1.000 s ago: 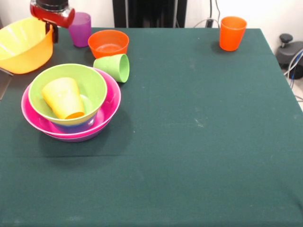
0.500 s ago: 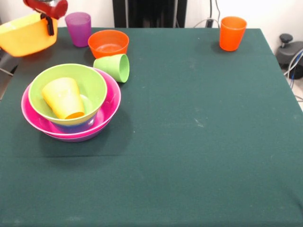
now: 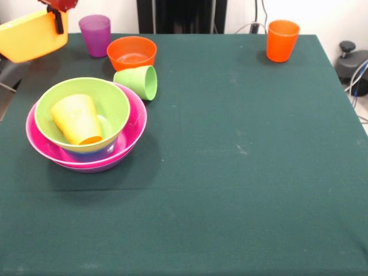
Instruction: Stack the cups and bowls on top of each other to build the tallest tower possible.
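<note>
one glossy yellow bowl [image 3: 30,35] hangs tilted, its rim pinched by the closed gripper [image 3: 57,20].

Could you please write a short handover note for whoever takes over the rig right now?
Gripper: shut on the yellow bowl, gripping its rim, bowl lifted and tilted at the table's corner.
Tower: light green bowl nested in the pink bowl, purple and blue rims just visible beneath; yellow-orange cup lying tilted inside.
Loose: orange bowl upright, purple cup upright behind it, light green cup on its side beside the tower, orange cup upright at the far corner.
Left: place the yellow bowl, add the orange bowl and loose cups.
</note>
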### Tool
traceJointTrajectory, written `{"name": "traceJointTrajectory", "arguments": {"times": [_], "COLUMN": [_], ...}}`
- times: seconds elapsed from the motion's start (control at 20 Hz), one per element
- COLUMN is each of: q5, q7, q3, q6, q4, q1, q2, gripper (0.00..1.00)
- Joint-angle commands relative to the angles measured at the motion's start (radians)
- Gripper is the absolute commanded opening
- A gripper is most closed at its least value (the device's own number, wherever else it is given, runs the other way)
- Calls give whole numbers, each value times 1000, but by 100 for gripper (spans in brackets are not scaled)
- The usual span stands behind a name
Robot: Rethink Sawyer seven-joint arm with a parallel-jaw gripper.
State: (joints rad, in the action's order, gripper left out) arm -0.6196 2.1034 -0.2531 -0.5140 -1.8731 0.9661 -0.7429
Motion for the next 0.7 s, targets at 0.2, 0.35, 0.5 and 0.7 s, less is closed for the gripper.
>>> {"name": "traceJointTrajectory", "arguments": {"times": [0.2,0.35,0.5,0.7], "q5": [32,23,25,43], "q7": [-12,7,7,9], "q3": [-69,-57,-60,-73], "q6": [30,49,54,59], "q4": [-33,-35,-38,-67], "q1": [-29,-41,-38,-31], "q2": [13,8,1,-37], "gripper": [0,0,0,0]}}
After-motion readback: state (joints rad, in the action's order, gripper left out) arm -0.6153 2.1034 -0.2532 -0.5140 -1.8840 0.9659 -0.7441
